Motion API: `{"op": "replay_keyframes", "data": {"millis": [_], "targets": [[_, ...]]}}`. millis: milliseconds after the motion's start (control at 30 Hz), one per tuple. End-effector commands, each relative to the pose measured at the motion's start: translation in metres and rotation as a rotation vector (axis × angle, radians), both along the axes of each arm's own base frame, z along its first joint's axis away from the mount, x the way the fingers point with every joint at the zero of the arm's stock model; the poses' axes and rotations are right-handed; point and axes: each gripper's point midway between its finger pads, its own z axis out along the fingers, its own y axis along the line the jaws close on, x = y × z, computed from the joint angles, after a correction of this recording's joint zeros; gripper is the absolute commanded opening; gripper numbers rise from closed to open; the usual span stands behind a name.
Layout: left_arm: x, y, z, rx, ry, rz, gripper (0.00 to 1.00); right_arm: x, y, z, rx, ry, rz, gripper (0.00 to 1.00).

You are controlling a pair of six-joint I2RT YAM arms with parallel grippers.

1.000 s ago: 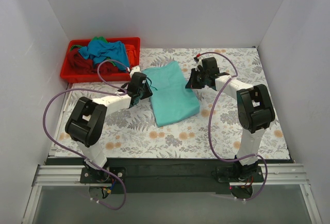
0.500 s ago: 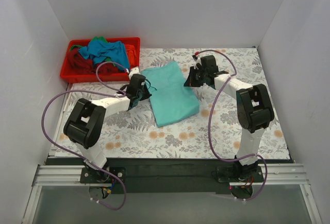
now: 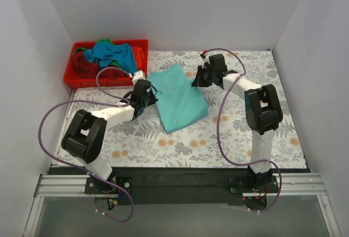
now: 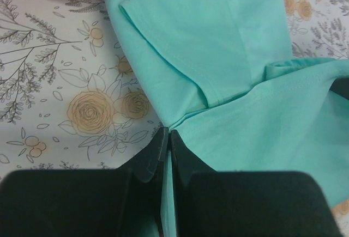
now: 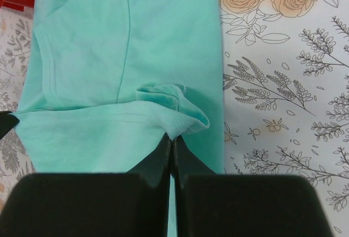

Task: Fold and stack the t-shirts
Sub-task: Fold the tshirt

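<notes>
The mint-teal t-shirt [image 3: 180,98] lies partly folded on the flowered table cover, mid-table. My left gripper [image 3: 152,94] is at the shirt's left edge, shut on a pinch of its hem [image 4: 166,134]. The mint cloth [image 4: 218,41] spreads out ahead of its fingers. My right gripper [image 3: 196,79] is at the shirt's far right edge and is shut on a bunched fold of hem [image 5: 172,138], with the shirt body [image 5: 109,46] lying to the left. Other t-shirts [image 3: 112,54], blue, dark red and green, are heaped in the bin.
A red plastic bin [image 3: 70,80] stands at the back left, close behind my left gripper. White walls enclose the table on three sides. Purple cables loop off both arms. The flowered cover [image 3: 245,122] is bare to the right and in front of the shirt.
My left gripper has shut on the shirt's left edge. My right gripper has moved slightly toward the back and left, pulling the held edge with it, and the shirt looks about as wide as before.
</notes>
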Motion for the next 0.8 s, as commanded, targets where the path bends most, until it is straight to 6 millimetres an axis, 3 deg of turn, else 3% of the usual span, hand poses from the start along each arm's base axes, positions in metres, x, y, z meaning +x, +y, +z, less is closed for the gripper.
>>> {"op": "replay_keyframes", "data": {"millis": [0,100,133,167,200,233,300,333,400,433,500,533,600,667,700,767], "targets": [[-0.005,0.019,-0.006,0.037,0.013,0.071,0.00,0.008,0.012,0.006,0.014,-0.025,0.042,0.01],[-0.010,0.028,-0.018,0.072,0.040,0.101,0.00,0.011,0.016,-0.003,0.007,-0.008,0.045,0.01],[-0.011,0.030,-0.023,0.084,0.051,0.106,0.04,0.011,0.017,-0.008,0.005,0.001,0.046,0.01],[-0.012,0.033,-0.027,0.097,0.065,0.113,0.14,0.011,0.016,-0.010,-0.004,0.008,0.039,0.05],[-0.012,0.035,-0.029,0.108,0.070,0.121,0.26,0.011,0.015,-0.012,-0.012,0.012,0.036,0.27],[-0.012,0.035,-0.033,0.118,0.082,0.119,0.44,0.011,0.013,-0.011,-0.021,0.006,0.033,0.34],[-0.010,0.033,-0.031,0.122,0.082,0.111,0.54,0.011,0.005,-0.011,-0.064,-0.007,0.024,0.43],[-0.009,0.032,-0.028,0.119,0.076,0.107,0.59,0.011,0.002,-0.002,-0.071,-0.030,0.021,0.46],[-0.006,0.029,-0.019,0.110,0.059,0.097,0.61,0.008,-0.007,0.004,-0.096,-0.047,0.012,0.48],[-0.005,0.027,-0.012,0.103,0.045,0.092,0.62,0.008,-0.011,0.021,-0.097,-0.084,0.007,0.49],[-0.003,0.023,-0.004,0.098,0.029,0.083,0.65,0.004,-0.026,0.027,-0.113,-0.093,-0.021,0.49],[-0.003,0.018,0.002,0.102,0.014,0.073,0.66,0.005,-0.035,0.044,-0.109,-0.128,-0.038,0.49],[-0.007,0.016,0.004,0.125,0.023,0.068,0.66,0.000,-0.049,0.053,-0.130,-0.149,-0.065,0.50],[-0.013,-0.004,0.014,0.120,0.004,0.036,0.67,-0.028,-0.059,0.066,-0.128,-0.164,-0.048,0.50],[-0.014,-0.010,0.017,0.117,-0.002,0.023,0.67,-0.028,-0.059,0.066,-0.128,-0.164,-0.048,0.50],[-0.016,-0.024,0.021,0.103,-0.011,0.004,0.67,-0.053,-0.052,0.059,-0.074,-0.114,-0.006,0.50]]}}
